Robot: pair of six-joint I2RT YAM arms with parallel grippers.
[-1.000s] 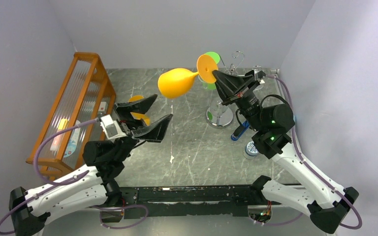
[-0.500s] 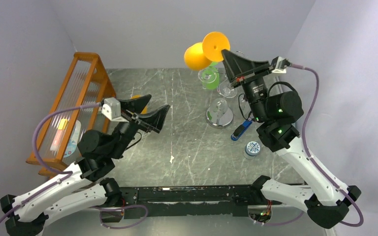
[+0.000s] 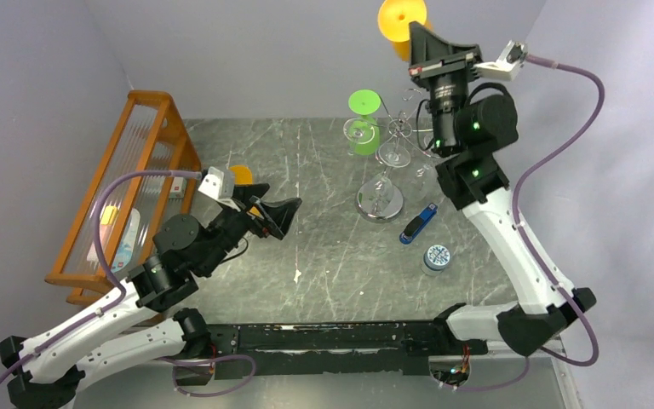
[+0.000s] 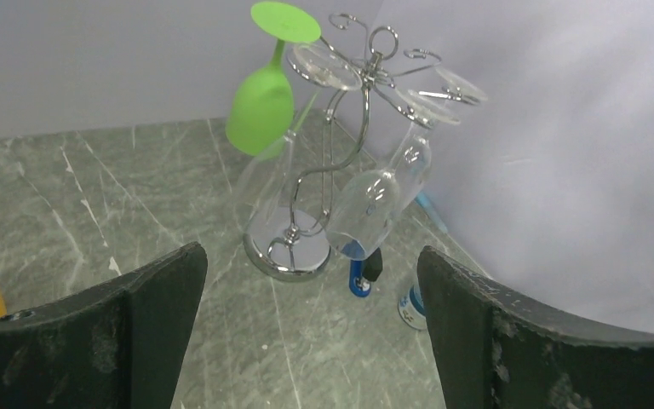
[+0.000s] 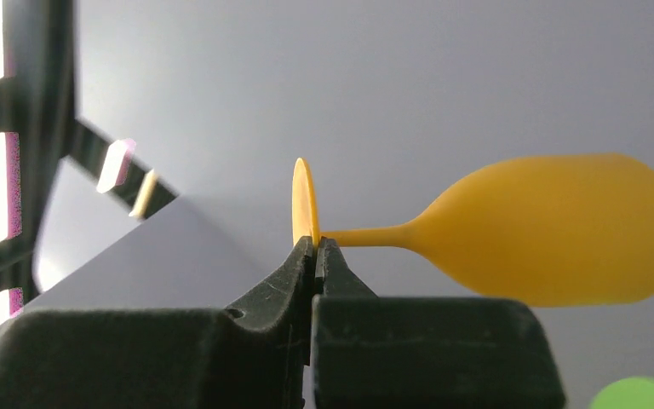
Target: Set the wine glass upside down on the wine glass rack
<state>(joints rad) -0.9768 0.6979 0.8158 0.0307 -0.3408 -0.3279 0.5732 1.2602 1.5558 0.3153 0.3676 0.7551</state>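
Observation:
My right gripper (image 3: 415,36) is shut on the flat foot (image 5: 304,203) of an orange wine glass (image 5: 553,230). It holds the glass high in the air, above and behind the rack, with the stem level in the right wrist view. The chrome wine glass rack (image 3: 380,203) stands at the back right, and its round base (image 4: 294,249) and curled arms show in the left wrist view. A green glass (image 3: 364,119) and clear glasses (image 4: 383,192) hang upside down on it. My left gripper (image 3: 266,209) is open and empty, left of the rack, pointing at it.
An orange wooden slatted rack (image 3: 136,170) stands along the left wall. Another orange piece (image 3: 240,175) sits on the table behind my left gripper. A blue stick (image 3: 418,224) and a small round tin (image 3: 437,256) lie right of the rack's base. Walls close in at the back and right.
My right arm has lifted the orange glass up and to the right, from beside the rack to high above it. My left gripper has come down a little and turned.

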